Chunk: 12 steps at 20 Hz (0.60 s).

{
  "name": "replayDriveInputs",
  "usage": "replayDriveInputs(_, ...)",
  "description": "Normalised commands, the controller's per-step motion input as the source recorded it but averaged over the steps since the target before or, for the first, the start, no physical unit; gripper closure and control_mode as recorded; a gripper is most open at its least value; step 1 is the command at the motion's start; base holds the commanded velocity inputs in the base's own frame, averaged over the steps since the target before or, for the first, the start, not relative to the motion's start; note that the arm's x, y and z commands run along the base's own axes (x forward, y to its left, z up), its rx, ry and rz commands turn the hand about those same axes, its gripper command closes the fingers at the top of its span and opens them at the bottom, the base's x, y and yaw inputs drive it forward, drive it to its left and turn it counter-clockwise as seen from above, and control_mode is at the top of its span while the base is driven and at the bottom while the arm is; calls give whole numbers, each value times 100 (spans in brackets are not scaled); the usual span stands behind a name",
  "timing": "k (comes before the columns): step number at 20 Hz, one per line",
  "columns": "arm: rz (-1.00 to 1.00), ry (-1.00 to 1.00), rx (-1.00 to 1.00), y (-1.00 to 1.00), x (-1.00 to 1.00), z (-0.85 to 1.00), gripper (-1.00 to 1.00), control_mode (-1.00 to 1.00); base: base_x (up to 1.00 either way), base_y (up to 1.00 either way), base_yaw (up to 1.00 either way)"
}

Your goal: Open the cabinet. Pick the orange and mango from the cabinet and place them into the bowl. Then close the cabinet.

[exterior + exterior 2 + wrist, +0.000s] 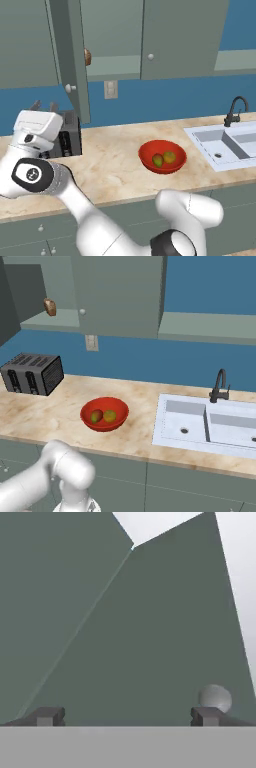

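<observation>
Gripper at cabinet door knob.
Jaws fully spread, empty (mango and orange in bowl).

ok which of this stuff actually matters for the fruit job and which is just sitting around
Part of the job:
- cabinet, left door swung open
- orange and mango, both in the bowl
- gripper, open, facing the open door beside its knob

Just there:
- toaster
- sink and faucet
- brownish item on the cabinet shelf
- wall outlet
</observation>
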Motion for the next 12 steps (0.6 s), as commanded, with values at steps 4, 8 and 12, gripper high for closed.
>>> replayDriveInputs(4,-8,5,0,-8,68,0,-100,-100,0,0,0)
replayDriveInputs(8,-17,-1,6,-42,27,3,-100,-100,0,0,0)
replayDriveInputs(12,-19,-8,14,-70,1,11,-100,-100,0,0,0)
